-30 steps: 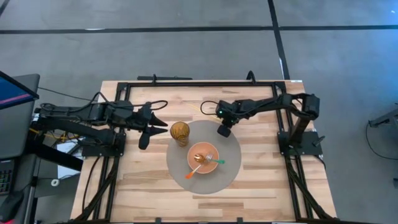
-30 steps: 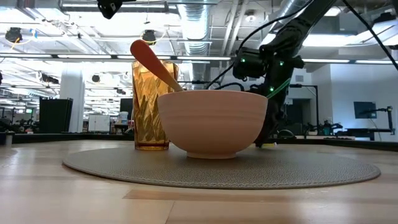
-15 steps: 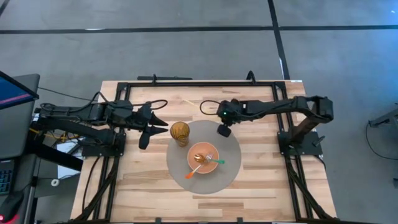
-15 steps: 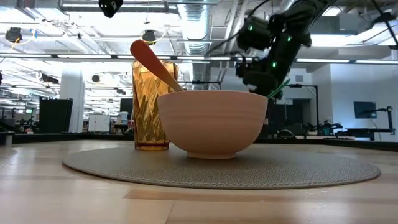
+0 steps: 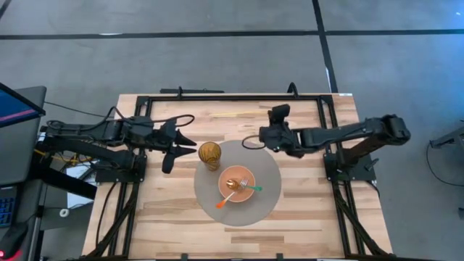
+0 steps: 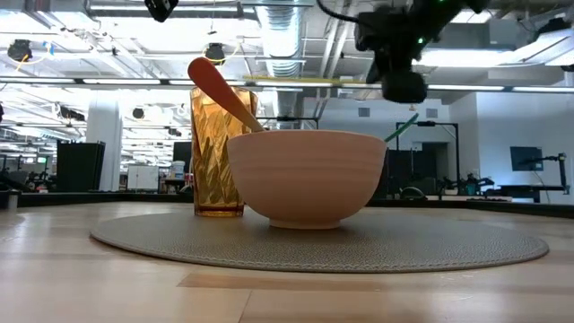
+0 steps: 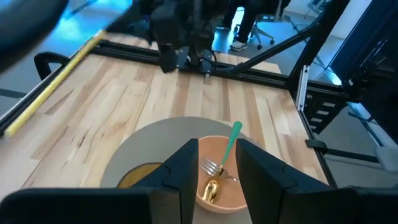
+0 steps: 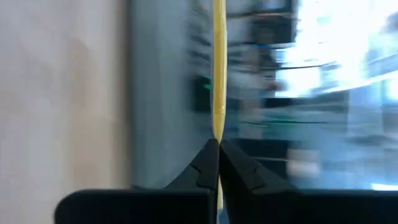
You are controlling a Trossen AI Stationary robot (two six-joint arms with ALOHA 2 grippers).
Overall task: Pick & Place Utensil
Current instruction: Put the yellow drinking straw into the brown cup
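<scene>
My right gripper is up over the table's far side, beyond the grey round placemat, shut on a thin yellow stick; the low view shows it above the bowl's rim height. A peach bowl stands on the placemat. In it lie a green-handled spoon and an orange-handled fork. An amber glass stands on the placemat's left edge. My left gripper waits open, left of the glass. My right gripper pinches the yellow stick by one end between its two shut fingers. The fingers lie level, pointing toward the table's left, and the stick runs straight on from their tips. It is lifted clear of the table and level.
A black metal frame runs along the table's far edge and down both sides. Bare wood lies right of the placemat and along the near edge. A dark monitor stands off the table's left side.
My right gripper has risen from the placemat's far edge and swung toward the table's far edge. It has turned from pointing down to lying level, rolled on its side. The yellow stick now shows level in the air with it.
</scene>
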